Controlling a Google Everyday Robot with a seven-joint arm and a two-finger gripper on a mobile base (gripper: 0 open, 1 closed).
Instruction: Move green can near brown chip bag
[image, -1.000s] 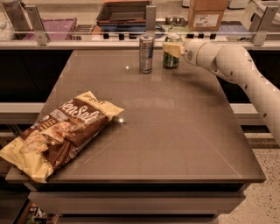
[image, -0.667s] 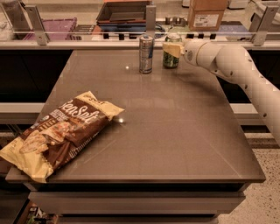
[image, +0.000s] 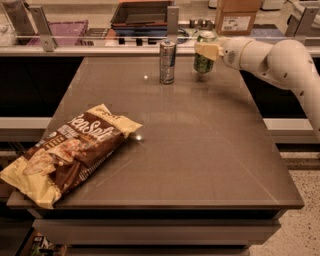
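The green can (image: 203, 61) is at the far edge of the brown table (image: 200, 150), right of centre. My gripper (image: 206, 50) reaches in from the right on the white arm (image: 280, 60) and is shut around the can's upper half, with one pale finger (image: 209, 50) across its front. The can hangs just above the table. The brown chip bag (image: 70, 152) lies flat at the near left corner, partly over the table's edge, far from the can.
A taller slim silver-and-blue can (image: 167, 61) stands just left of the green can. Behind the table run a rail with posts, a dark tray (image: 142, 12), a cardboard box (image: 237, 15) and a purple bin (image: 65, 30).
The gripper and the green can have shifted slightly to the right, away from the silver can. The chip bag and the silver can have not moved.
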